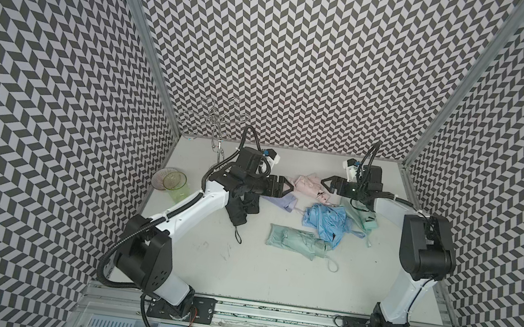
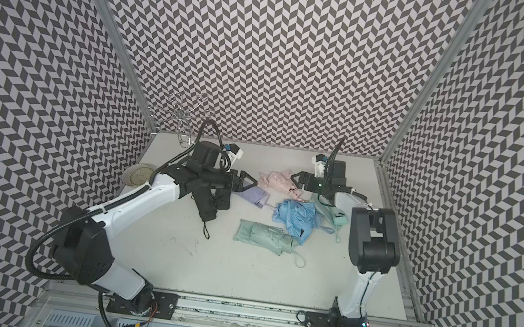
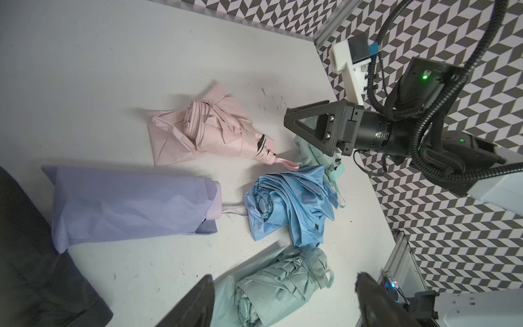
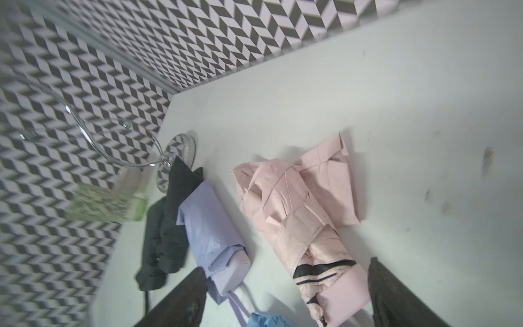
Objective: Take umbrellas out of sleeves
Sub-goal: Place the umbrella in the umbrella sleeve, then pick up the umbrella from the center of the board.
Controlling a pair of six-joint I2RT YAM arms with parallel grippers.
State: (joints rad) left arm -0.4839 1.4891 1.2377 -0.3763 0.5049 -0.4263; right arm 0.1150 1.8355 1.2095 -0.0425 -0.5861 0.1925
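Observation:
A pink umbrella (image 1: 307, 184) (image 4: 297, 226) lies at the back on its flat pink sleeve (image 3: 167, 141). My right gripper (image 1: 326, 183) (image 4: 288, 297) is open, its jaws wide above the pink umbrella without touching it. My left gripper (image 1: 288, 188) (image 3: 283, 305) hangs open and empty above a lilac sleeve (image 3: 127, 203), out of which the lilac umbrella's handle (image 3: 212, 203) pokes. A light blue umbrella (image 1: 325, 220) lies loose. A mint green umbrella (image 1: 298, 241) rests on its sleeve nearer the front. Black umbrellas (image 1: 242, 208) lie partly hidden under the left arm.
Another mint green bundle (image 1: 362, 217) lies under the right forearm. Two clear cups (image 1: 174, 182) stand by the left wall, and a wire rack (image 1: 214, 120) stands in the back left corner. Patterned walls close in three sides.

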